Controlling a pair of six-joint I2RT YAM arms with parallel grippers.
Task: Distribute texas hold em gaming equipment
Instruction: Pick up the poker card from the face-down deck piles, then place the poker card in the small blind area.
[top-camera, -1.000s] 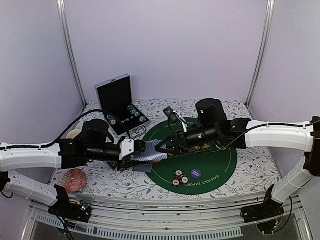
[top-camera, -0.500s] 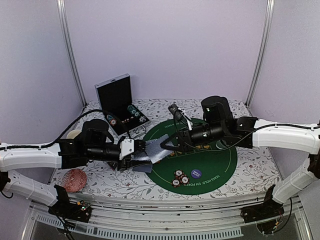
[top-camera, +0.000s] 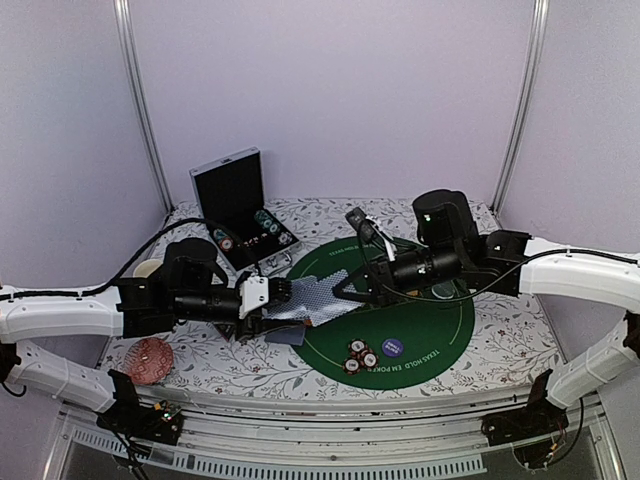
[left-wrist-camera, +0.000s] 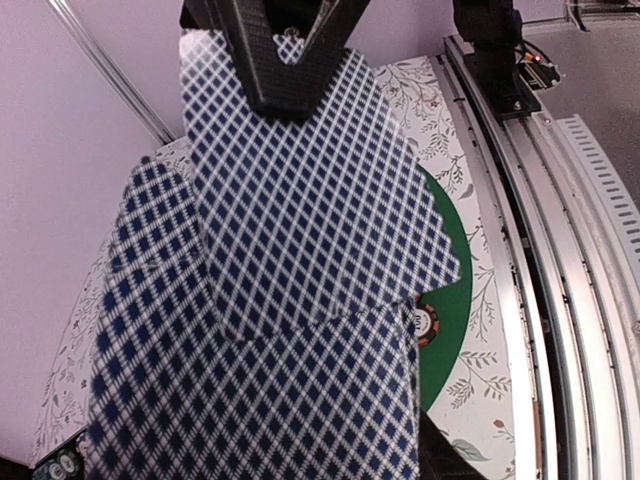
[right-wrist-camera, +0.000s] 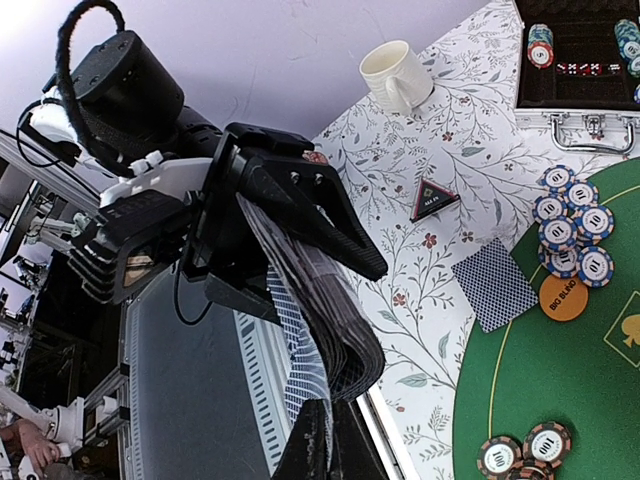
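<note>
Two claws meet in the air over the left edge of the round green felt mat (top-camera: 440, 320) on the flowery bench (top-camera: 500, 345). Here the left claw (top-camera: 280, 300) grips a stack of blue-and-white diamond-backed playing cards (left-wrist-camera: 250, 400). Facing it, the right claw (top-camera: 335, 292) is pinched tight on the top card (left-wrist-camera: 310, 200) of that stack. I think this step is dealing one card. Next, the right claw should slide it free and lay it flat on the mat, without dragging other cards along.
</note>
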